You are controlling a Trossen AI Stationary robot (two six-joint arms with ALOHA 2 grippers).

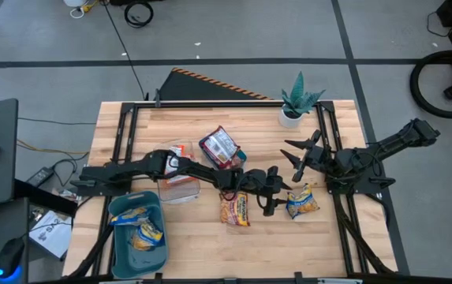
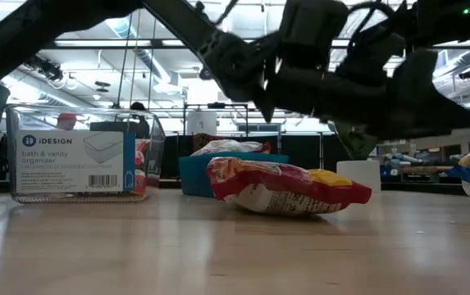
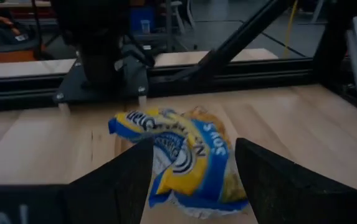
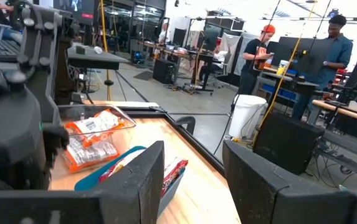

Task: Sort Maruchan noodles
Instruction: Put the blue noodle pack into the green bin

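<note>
A yellow-and-blue noodle packet (image 1: 302, 201) lies crumpled on the table, right of centre. My left gripper (image 1: 276, 191) is open just to its left. In the left wrist view the packet (image 3: 181, 155) sits ahead, between the spread fingers, with no touch that I can see. An orange-red packet (image 1: 235, 209) lies flat beside that arm. My right gripper (image 1: 290, 156) hovers open above the table, farther back. More packets sit in a near teal tray (image 1: 120, 207), a far teal tray (image 1: 240, 155) and a clear organizer (image 1: 180, 188).
A potted plant (image 1: 298, 102) stands at the far right corner. Black frame rails (image 1: 332, 134) run along the table's sides. In the low view the orange-red packet (image 2: 284, 188) lies mid-table in front of the far teal tray (image 2: 192, 174). People (image 4: 328, 56) stand beyond the table.
</note>
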